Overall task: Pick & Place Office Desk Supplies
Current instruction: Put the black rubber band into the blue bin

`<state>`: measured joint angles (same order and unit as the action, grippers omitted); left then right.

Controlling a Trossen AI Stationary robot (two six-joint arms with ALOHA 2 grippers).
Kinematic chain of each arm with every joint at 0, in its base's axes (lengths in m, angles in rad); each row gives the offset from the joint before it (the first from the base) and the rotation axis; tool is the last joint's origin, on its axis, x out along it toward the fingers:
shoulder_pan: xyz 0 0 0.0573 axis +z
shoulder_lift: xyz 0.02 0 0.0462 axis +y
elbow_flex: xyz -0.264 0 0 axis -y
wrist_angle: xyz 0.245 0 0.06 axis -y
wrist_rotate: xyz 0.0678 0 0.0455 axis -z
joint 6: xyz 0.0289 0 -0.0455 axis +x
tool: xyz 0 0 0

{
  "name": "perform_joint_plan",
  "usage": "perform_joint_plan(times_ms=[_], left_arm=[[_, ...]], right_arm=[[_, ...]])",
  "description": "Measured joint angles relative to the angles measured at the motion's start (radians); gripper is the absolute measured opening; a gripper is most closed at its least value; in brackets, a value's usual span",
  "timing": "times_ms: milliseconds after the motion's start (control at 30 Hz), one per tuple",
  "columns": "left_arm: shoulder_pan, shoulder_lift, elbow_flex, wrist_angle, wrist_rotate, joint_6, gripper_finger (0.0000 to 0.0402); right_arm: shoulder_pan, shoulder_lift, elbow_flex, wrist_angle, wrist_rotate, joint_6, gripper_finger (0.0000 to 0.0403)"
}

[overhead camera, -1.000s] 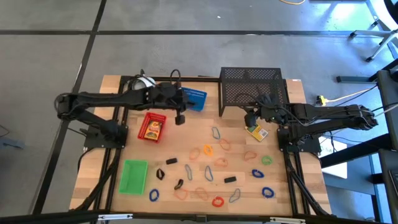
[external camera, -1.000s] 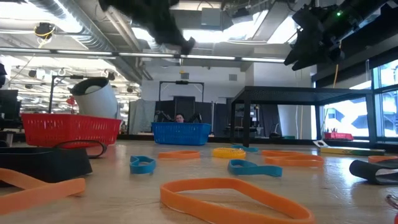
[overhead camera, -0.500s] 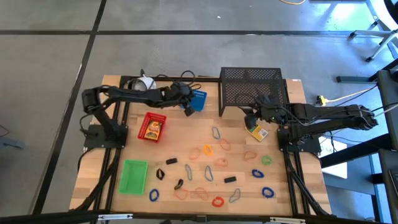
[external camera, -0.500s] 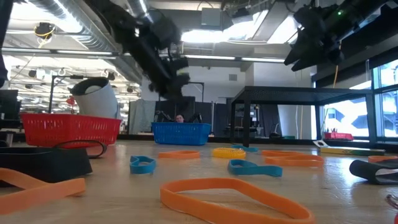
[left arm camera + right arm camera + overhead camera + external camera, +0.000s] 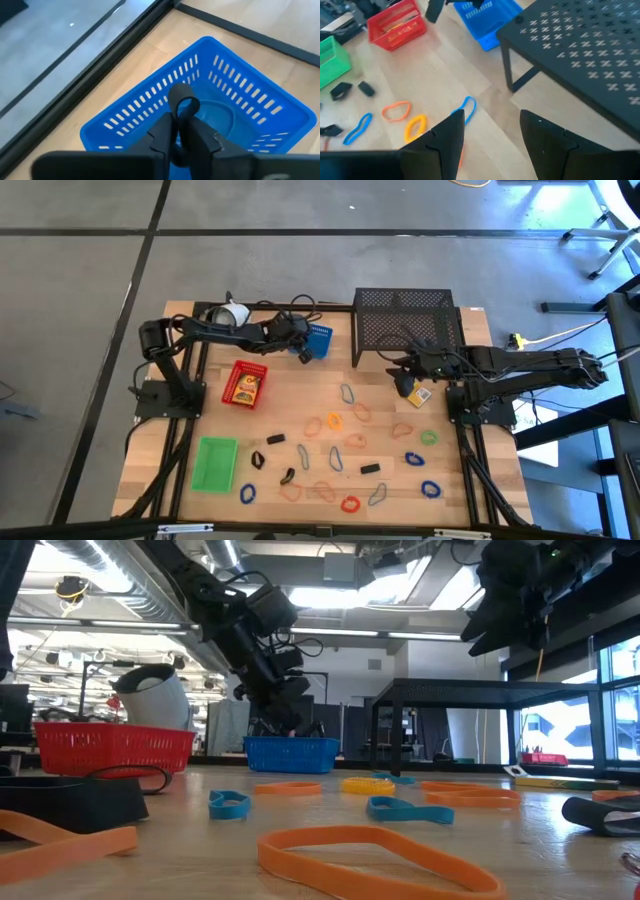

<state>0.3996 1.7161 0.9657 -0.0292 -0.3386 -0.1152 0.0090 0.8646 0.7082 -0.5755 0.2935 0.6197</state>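
Note:
My left gripper (image 5: 303, 352) (image 5: 179, 117) is shut on a small black clip (image 5: 182, 100) over the blue tray (image 5: 319, 340) (image 5: 235, 107), which sits on the table near its far edge. The red tray (image 5: 247, 383) holds a yellow-orange item. On the table near its near-left corner rests the green tray (image 5: 215, 463). Coloured band loops (image 5: 333, 422) and black clips (image 5: 275, 439) lie scattered on the table. My right gripper (image 5: 405, 372) (image 5: 492, 120) is open, in the air beside the yellow box (image 5: 416, 392), which lies flat. My left gripper pinches the black clip between its two fingers (image 5: 162, 132). The clip's looped end (image 5: 186, 96) sticks out beyond the fingertips. It is lifted clear, above the inside of the blue tray.
The black mesh rack (image 5: 405, 325) stands at the far edge, just behind my right gripper. A white round cup-like object (image 5: 232, 313) lies at the far left, behind the left arm. Bare wood lies between the red tray and the loops.
My left gripper has moved from beside the red tray toward the far edge and come down over the blue tray, the arm folding back toward its base.

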Motion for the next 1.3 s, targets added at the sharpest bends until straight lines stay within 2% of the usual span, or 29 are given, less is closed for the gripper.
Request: perform_joint_plan(times_ms=[200, 367, 633, 767, 967, 1133, 1300], left_arm=[[0.0, 0.0, 0.0, 0.0, 0.016, -0.021, 0.01], [0.0, -0.007, 0.0, 0.003, 0.016, -0.005, 0.013], [-0.036, -0.124, 0.0, 0.003, 0.026, 0.026, 0.0145], [-0.094, -0.228, 0.001, -0.016, 0.124, 0.032, 0.0141], [-0.22, -0.351, 0.003, -0.27, 0.307, 0.016, 0.0141], [-0.366, -0.376, 0.002, -0.513, 0.373, -0.075, 0.0141], [-0.529, -0.353, 0.002, -0.596, 0.391, -0.198, 0.0141]], right_arm=[[0.0, 0.0, 0.0, 0.0, -0.006, 0.0, 0.0194], [0.0, 0.0, 0.0, 0.0, -0.007, 0.0, 0.0194], [0.0, 0.0, 0.0, 0.0, -0.007, 0.0, 0.0194], [0.0, 0.0, 0.0, 0.0, -0.007, 0.0, 0.0194], [0.0, 0.0, 0.0, 0.0, -0.007, 0.0, 0.0194], [0.0, 0.0, 0.0, 0.0, -0.007, 0.0, 0.0194], [0.0, 0.0, 0.0, 0.0, -0.007, 0.0, 0.0194]])
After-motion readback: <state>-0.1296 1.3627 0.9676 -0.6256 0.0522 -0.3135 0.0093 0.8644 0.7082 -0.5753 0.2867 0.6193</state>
